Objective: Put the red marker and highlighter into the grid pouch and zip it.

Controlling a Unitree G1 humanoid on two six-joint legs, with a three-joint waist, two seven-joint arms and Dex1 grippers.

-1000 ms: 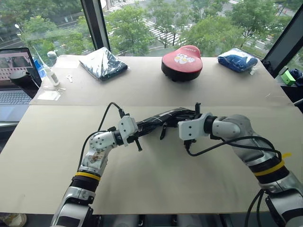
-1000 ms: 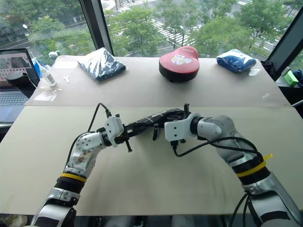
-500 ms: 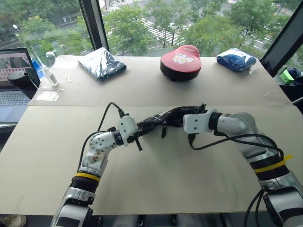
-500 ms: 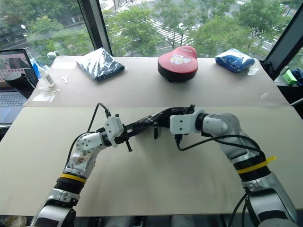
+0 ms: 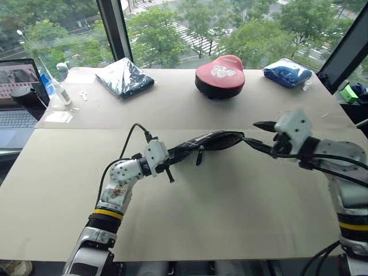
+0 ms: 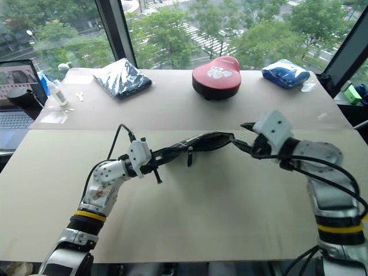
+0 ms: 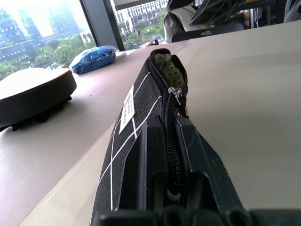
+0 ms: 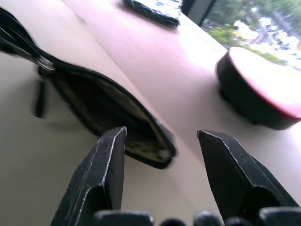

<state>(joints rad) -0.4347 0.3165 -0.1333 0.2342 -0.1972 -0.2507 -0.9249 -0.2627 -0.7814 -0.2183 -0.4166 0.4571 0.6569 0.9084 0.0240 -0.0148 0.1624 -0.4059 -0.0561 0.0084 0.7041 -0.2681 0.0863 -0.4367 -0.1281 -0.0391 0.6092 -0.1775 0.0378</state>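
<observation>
The grid pouch (image 5: 201, 141) is held above the middle of the table (image 5: 230, 201), its left end clamped in the left gripper (image 5: 164, 165), jaws closed. The right gripper (image 5: 259, 133) is empty beside its right end, jaws spread. The zipper is part open; zipping judged unfinished, pens' whereabouts cannot be told.

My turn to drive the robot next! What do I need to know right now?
Left gripper: shut on one end of the black fabric grid pouch, holding it up off the beige table.
Right gripper: open, holding nothing, just off the pouch's other end.
Pouch: the half by the left gripper is zipped up to the zipper pull; the far end gapes open.
Red marker and highlighter: I cannot see either one; they may be inside, but the pictures don't show that.
Done: the zip is partly closed.
Left: check both pens are inside, then finish the zip.
</observation>
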